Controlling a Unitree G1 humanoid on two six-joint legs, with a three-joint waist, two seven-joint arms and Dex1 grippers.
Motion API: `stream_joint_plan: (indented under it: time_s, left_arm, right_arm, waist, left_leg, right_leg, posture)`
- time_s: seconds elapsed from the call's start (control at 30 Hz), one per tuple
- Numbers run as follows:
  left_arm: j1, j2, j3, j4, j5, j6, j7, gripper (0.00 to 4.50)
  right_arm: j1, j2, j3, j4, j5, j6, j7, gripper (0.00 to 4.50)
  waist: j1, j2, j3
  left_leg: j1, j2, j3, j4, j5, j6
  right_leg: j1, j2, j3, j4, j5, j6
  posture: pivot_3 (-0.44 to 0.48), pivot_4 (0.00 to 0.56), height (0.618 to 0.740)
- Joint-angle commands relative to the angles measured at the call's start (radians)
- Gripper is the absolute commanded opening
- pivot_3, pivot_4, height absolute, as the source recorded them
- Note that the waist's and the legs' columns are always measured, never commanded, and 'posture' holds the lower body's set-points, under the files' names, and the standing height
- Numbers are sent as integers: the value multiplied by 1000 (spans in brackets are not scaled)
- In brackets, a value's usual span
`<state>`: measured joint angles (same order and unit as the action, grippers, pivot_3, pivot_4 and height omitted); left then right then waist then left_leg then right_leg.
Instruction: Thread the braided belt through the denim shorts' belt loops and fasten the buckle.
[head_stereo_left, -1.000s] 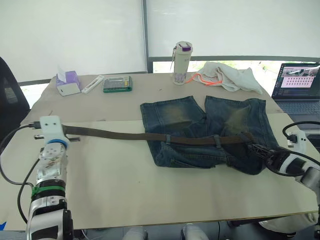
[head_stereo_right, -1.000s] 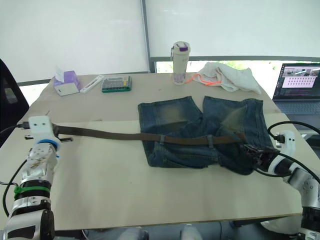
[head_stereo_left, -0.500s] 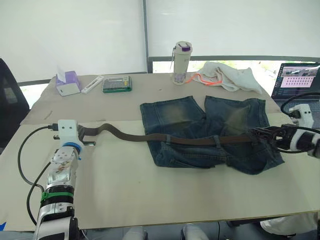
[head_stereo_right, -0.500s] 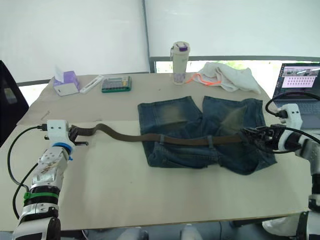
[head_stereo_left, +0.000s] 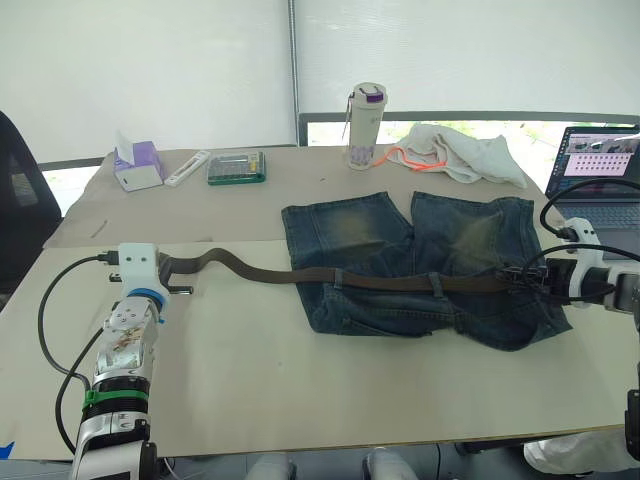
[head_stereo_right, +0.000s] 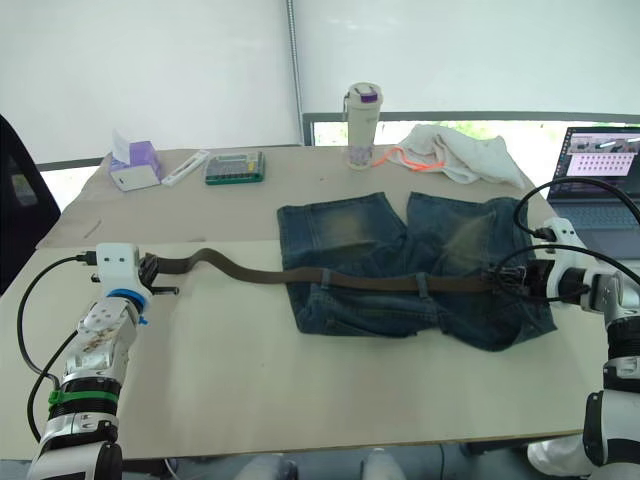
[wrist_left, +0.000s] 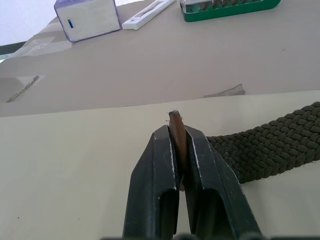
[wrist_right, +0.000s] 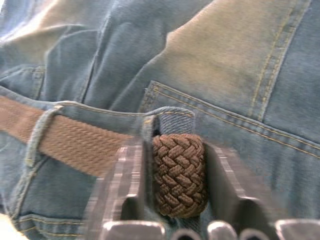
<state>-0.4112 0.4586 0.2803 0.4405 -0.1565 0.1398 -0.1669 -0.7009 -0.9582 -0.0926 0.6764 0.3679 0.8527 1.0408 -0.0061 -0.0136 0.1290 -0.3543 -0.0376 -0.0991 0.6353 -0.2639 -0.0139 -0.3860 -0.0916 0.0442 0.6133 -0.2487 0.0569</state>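
The denim shorts (head_stereo_left: 350, 230) lie flat on the table, right of centre. The braided belt (head_stereo_left: 390, 282) runs across their waistband under two belt loops (head_stereo_left: 437, 284) that I can make out. Its left part snakes slack over the table to my left gripper (wrist_left: 177, 135), which is shut on the smooth brown tip. At the shorts' right edge my right gripper (head_stereo_left: 518, 279) holds the belt's other end (wrist_right: 179, 175) just past a belt loop (wrist_right: 167, 114), one finger on each side. The buckle is hidden.
Along the far edge stand a tissue box (head_stereo_left: 137, 165), a white remote (head_stereo_left: 187, 167), a green box (head_stereo_left: 236, 167), a bottle (head_stereo_left: 365, 126) and a cream cloth (head_stereo_left: 455, 150). An open laptop (head_stereo_left: 598, 175) sits at the far right. Black cables loop beside both wrists.
Over the second, my left gripper moved right toward the shorts, so the belt went slack and wavy. My right gripper rose and moved rightward, then settled slightly back.
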Motion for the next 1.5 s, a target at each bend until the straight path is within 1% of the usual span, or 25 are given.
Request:
stream_joint_plan:
  time_s: [0.03,0.1,0.23,0.3,0.4,0.47,0.53,0.57,0.67,0.7,0.73,0.8,0.87,0.93,1.0,1.07,1.1,1.13,1.2,1.23,1.27,1.33,1.37,1.43,1.5]
  left_arm:
    - [-7,10,12,-10,23,2,40,0]
    - [-22,16,24,18,36,1,83,0]
    - [-78,62,45,140,113,-22,256,0]
    - [-96,81,51,187,125,-26,295,0]
    - [-125,112,64,254,139,-41,361,0]
    - [-136,123,61,279,145,-57,373,0]
    - [-141,121,56,286,131,-79,345,0]
    - [-139,115,51,279,112,-92,294,0]
    - [-109,84,66,215,-1,-116,88,0]
    - [-95,86,65,197,-21,-110,35,399]
    - [-86,97,73,199,-30,-86,21,849]
    - [-82,127,89,232,-11,-37,65,1436]
    - [-81,149,88,244,32,-44,130,2105]
    - [-86,154,83,226,38,-54,136,2766]
    - [-100,144,80,198,7,-50,86,3439]
    - [-107,152,74,192,27,-37,113,4121]
    - [-107,158,74,193,42,-32,135,4127]
    - [-111,175,84,204,74,5,218,4127]
    - [-122,191,103,203,100,50,307,4127]
    - [-137,195,84,182,110,46,295,4127]
    - [-168,174,69,156,81,9,233,4127]
    - [-237,97,49,83,-46,-7,48,4127]
    - [-250,75,21,47,-76,10,-33,4127]
    - [-267,36,-77,-28,-103,88,-195,4127]
    - [-290,-9,-149,-64,-134,160,-303,4127]
  right_arm:
    - [-24,-7,-43,-16,24,38,13,310]
    - [-21,11,-72,-49,61,91,3,314]
    - [-24,95,-171,-180,171,269,-67,314]
    - [-13,135,-216,-246,212,343,-112,314]
    - [-3,217,-315,-347,288,474,-201,314]
    - [-2,254,-369,-392,315,529,-254,314]
    - [-19,283,-447,-400,337,571,-311,314]
    - [-20,284,-469,-401,341,574,-328,314]
    - [-8,278,-501,-408,346,574,-361,314]
    - [-11,281,-518,-407,353,584,-373,314]
    - [-19,288,-542,-409,365,600,-388,314]
    - [-26,298,-578,-421,384,626,-413,314]
    - [-1,295,-580,-454,394,630,-422,314]
    - [34,289,-585,-472,397,619,-427,314]
    - [59,284,-589,-479,393,593,-430,314]
    - [77,280,-588,-481,388,570,-433,314]
    - [82,279,-588,-481,390,565,-434,314]
    - [92,273,-586,-479,389,554,-429,314]
    - [104,266,-588,-474,393,542,-425,314]
    - [114,260,-586,-475,392,531,-418,314]
    - [123,254,-583,-478,393,524,-413,314]
    - [133,251,-577,-486,404,518,-405,314]
    - [137,251,-571,-490,409,515,-401,314]
    - [153,250,-551,-500,409,501,-393,314]
    - [174,246,-527,-501,398,475,-385,314]
  waist:
    - [0,0,0]
    - [-1,0,0]
    - [-13,0,0]
    - [-17,0,0]
    - [-16,0,0]
    - [-11,0,0]
    - [-6,0,0]
    - [-1,0,0]
    - [13,0,0]
    - [13,0,0]
    - [13,0,0]
    - [9,0,0]
    - [2,0,0]
    - [-6,0,0]
    - [-7,-1,-1]
    - [-6,-1,-1]
    - [-5,-1,-1]
    - [-6,0,0]
    - [-6,-1,0]
    - [-7,-1,0]
    - [-6,-1,0]
    - [6,-1,0]
    - [18,-1,0]
    - [22,-1,0]
    - [16,-1,-1]
  left_leg:
    - [0,0,0,0,0,0]
    - [0,0,0,0,0,0]
    - [0,1,-1,0,0,0]
    - [1,2,-1,-1,0,0]
    - [1,2,-2,-1,0,0]
    - [1,1,-4,-1,0,0]
    - [0,0,-5,-1,0,0]
    - [0,0,-5,0,0,0]
    - [0,-2,-4,0,0,0]
    - [0,-2,-4,0,0,0]
    - [0,-2,-3,0,0,0]
    - [0,-1,-2,0,0,0]
    - [0,-1,-2,0,0,0]
    - [0,0,-2,-1,0,0]
    - [1,0,-2,-1,0,0]
    - [0,0,-1,0,0,0]
    - [0,0,0,0,0,0]
    - [0,0,-1,0,0,0]
    - [0,0,-1,0,0,0]
    - [0,0,-1,0,0,0]
    - [0,0,-1,0,0,0]
    - [0,-1,-1,0,0,0]
    - [-1,-1,-1,2,0,0]
    - [-2,-2,-2,5,1,0]
    - [-3,-2,-1,6,0,0]
  right_leg:
    - [0,0,0,0,0,0]
    - [0,0,0,0,0,0]
    - [-1,1,0,1,0,-1]
    - [-1,1,0,3,0,-1]
    - [-2,1,0,4,0,-1]
    - [-3,0,0,10,1,-1]
    - [-4,-1,0,11,1,-1]
    - [-4,-1,0,11,1,-1]
    - [-3,-3,-1,11,1,-1]
    - [-3,-3,-1,11,1,0]
    - [-3,-3,-1,11,1,-1]
    - [-3,-2,-1,11,1,-1]
    - [-3,-1,-1,11,1,-1]
    - [-4,0,-1,12,1,-1]
    - [-3,0,-2,12,1,-1]
    - [-3,-1,-2,12,1,-1]
    - [-3,-1,-2,12,1,-1]
    - [-3,-1,-2,12,1,-1]
    - [-3,0,-2,12,1,-1]
    - [-3,0,-2,12,1,0]
    - [-3,0,-2,12,0,-1]
    - [-3,-1,-3,12,0,0]
    - [-2,-1,-3,12,1,0]
    - [-1,-2,-5,10,1,0]
    - [0,-2,-4,10,1,1]
  posture:
    - [0,150,740]
    - [0,150,740]
    - [0,150,740]
    - [0,150,740]
    - [0,150,740]
    - [0,150,740]
    - [0,150,740]
    - [0,150,740]
    - [0,150,740]
    - [0,150,740]
    - [0,150,740]
    - [0,150,740]
    - [0,150,740]
    - [0,150,740]
    - [0,150,740]
    - [0,150,740]
    - [0,150,740]
    - [0,150,740]
    - [0,150,740]
    - [0,150,740]
    - [0,150,740]
    - [0,150,740]
    - [0,150,740]
    - [0,150,740]
    - [0,150,740]
